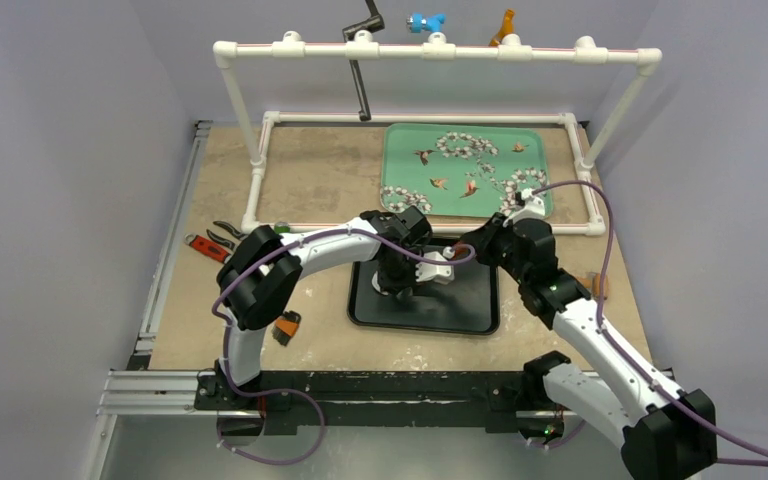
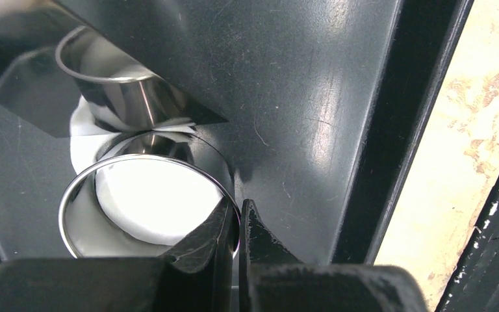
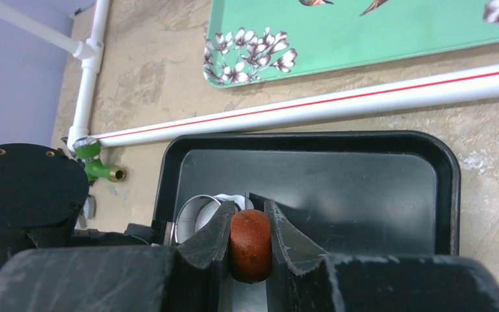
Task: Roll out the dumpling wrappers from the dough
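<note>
A metal ring cutter [image 2: 169, 146] stands on the black tray [image 2: 312, 97], with a flat white round of dough, a dumpling wrapper [image 2: 156, 201], inside it. More white dough [image 2: 81, 127] shows just outside the ring. My left gripper [image 2: 240, 208] is shut on the ring's thin wall, one finger inside and one outside. My right gripper [image 3: 250, 211] is shut on a red-brown rounded handle [image 3: 250, 244]. A shiny flat metal blade [image 2: 123, 97] stands on edge just beyond the ring and mirrors it. From above, both grippers [image 1: 400, 280] [image 1: 450, 262] meet over the black tray [image 1: 475, 300].
A green flowered tray [image 1: 410, 160] lies beyond, inside a white PVC pipe frame [image 1: 430, 50]. One pipe [image 3: 364, 97] runs between the two trays. Red-handled pliers [image 1: 210, 245] and a small orange-black object [image 1: 287, 327] lie left of the tray. A green fitting [image 3: 97, 170] sits by the pipe.
</note>
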`<action>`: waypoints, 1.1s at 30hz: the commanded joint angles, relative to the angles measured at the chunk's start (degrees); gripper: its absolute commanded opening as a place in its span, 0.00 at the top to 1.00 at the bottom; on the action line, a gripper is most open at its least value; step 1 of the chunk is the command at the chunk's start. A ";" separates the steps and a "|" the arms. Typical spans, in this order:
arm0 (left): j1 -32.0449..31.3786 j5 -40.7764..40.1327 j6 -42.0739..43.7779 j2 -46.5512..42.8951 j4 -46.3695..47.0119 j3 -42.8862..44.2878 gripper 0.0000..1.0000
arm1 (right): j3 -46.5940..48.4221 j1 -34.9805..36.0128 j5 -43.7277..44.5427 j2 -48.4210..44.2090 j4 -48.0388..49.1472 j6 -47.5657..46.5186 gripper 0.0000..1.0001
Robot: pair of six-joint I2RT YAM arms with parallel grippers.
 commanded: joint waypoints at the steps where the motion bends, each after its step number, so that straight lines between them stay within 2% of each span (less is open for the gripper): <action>1: 0.00 3.58 4.24 -2.17 0.31 -1.91 1.00 | 4.93 0.90 13.81 1.27 -7.00 -8.88 1.00; 4: 0.22 4.22 7.48 -3.19 -1.66 -3.13 1.00 | 6.78 0.85 18.18 1.83 -8.84 -10.38 1.00; 11: 0.36 8.94 20.52 -5.64 -7.39 -6.02 1.00 | 9.94 0.85 20.70 2.73 -9.62 -12.31 1.00; 15: 0.54 8.14 24.41 -6.54 -10.13 -5.39 1.00 | 11.56 0.87 19.75 1.01 -10.39 -13.49 1.00; 18: 0.93 7.58 25.45 -7.73 -10.90 -5.35 1.00 | 12.12 0.91 12.55 -0.77 -8.81 -16.45 1.00; 19: 1.11 7.26 25.09 -8.01 -11.00 -5.24 0.96 | 12.54 0.89 9.77 -0.94 -8.92 -16.82 1.00; 22: 1.30 6.55 23.55 -8.86 -10.68 -5.07 0.76 | 12.84 0.83 3.87 -1.74 -8.37 -16.98 1.00; 24: 1.34 6.09 21.45 -9.51 -10.06 -5.22 0.66 | 12.29 0.90 1.12 -2.46 -6.54 -16.63 1.00; 29: 1.47 6.58 15.11 -12.07 -10.12 -3.96 0.61 | 11.97 0.91 -0.80 -2.28 -5.28 -16.06 1.00; 33: 4.42 8.82 4.63 -13.73 -10.33 0.06 0.58 | 10.02 0.96 -6.79 -2.08 -1.88 -15.92 1.00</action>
